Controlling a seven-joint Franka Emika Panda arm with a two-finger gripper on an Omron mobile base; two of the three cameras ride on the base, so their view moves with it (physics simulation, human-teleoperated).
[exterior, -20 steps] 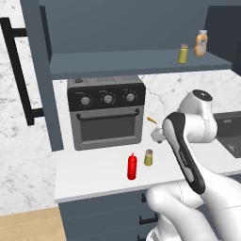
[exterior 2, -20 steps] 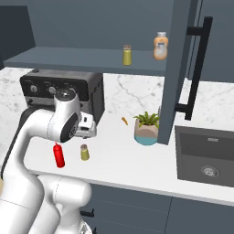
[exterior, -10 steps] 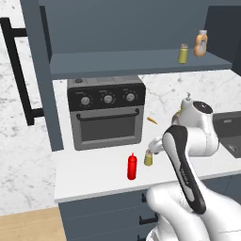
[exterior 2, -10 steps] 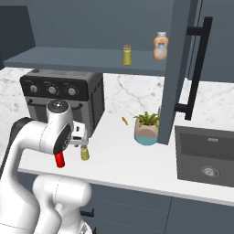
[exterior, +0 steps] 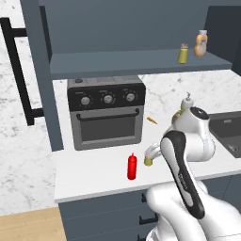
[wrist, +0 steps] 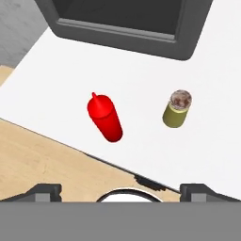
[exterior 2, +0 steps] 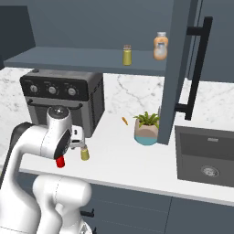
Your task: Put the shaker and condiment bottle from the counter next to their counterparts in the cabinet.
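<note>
Here the end effector (wrist: 120,190) hangs wide apart and empty above the smooth white bench (wrist: 141,61). Below it stand a small olive-yellow cylindrical shaker (wrist: 177,108) with a domed cap and, just beside it, a slim glossy red squeeze bottle (wrist: 105,117) with a pointed nozzle, both upright before the boxy dark oven (exterior: 106,110).

— What is the counter (wrist: 141,61) made of?
— A smooth, matt white top is seen, with marbled stone on the wall (exterior: 164,89) behind.
— And the condiment bottle (wrist: 105,117)?
— Shiny red plastic is seen. The shaker (wrist: 177,109) looks matt, with a grey cap.
— The floor (wrist: 42,160)?
— Pale wood is shown.
</note>
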